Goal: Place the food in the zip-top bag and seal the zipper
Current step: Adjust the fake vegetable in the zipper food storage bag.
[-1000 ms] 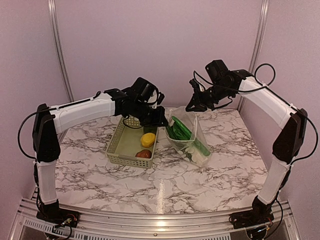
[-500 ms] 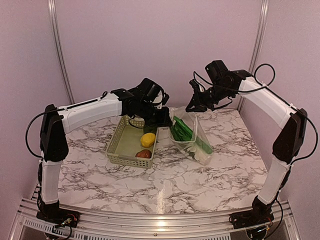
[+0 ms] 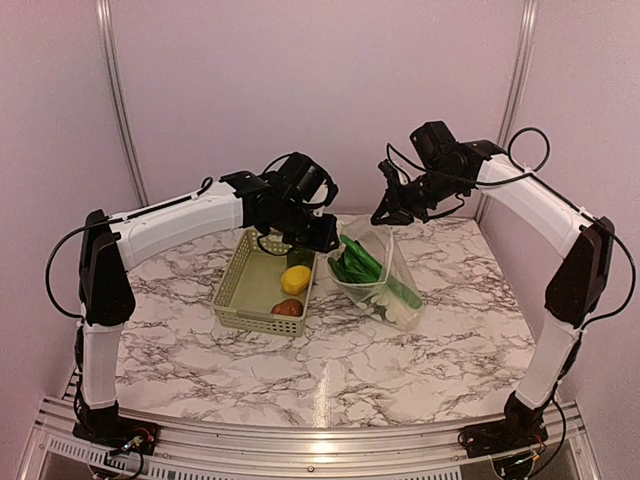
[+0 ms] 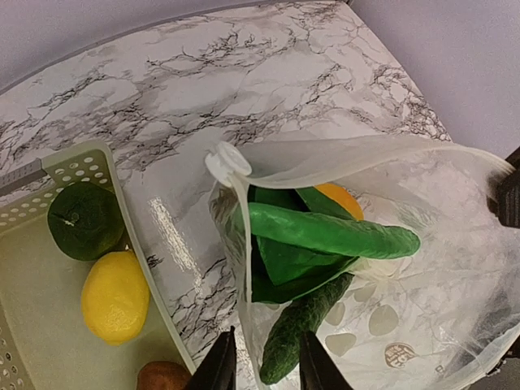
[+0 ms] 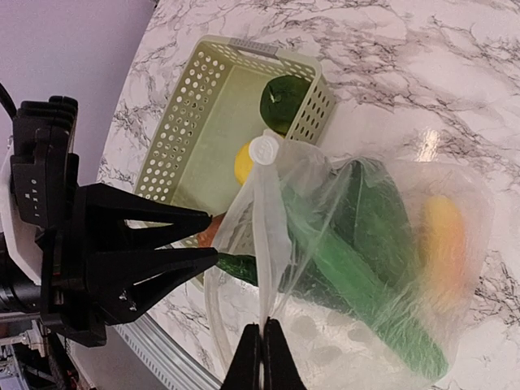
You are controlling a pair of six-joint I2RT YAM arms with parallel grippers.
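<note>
The clear polka-dot zip-top bag (image 3: 388, 272) stands open on the table right of the basket. It holds long green vegetables (image 4: 333, 231), a dark green cucumber (image 4: 313, 321), an orange fruit (image 4: 341, 199) and a white piece (image 3: 405, 313). My right gripper (image 5: 263, 325) is shut on the bag's mouth edge and holds it up (image 3: 385, 215). My left gripper (image 4: 262, 367) is open at the mouth's near rim (image 3: 322, 243), with the rim and the cucumber's end between its fingers. The zipper strip ends in a white round tab (image 4: 227, 160). A yellow lemon (image 4: 114, 294), a dark green round vegetable (image 4: 85, 219) and a brown piece (image 4: 162, 376) lie in the basket.
The pale green lattice basket (image 3: 235, 285) sits left of the bag, nearly touching it. Pink walls close the back and sides. The marble table (image 3: 330, 370) stretches toward the arm bases in front.
My left gripper has turned and opened a little at the bag's mouth. The bag stands much as before. The right gripper has kept its hold and place.
</note>
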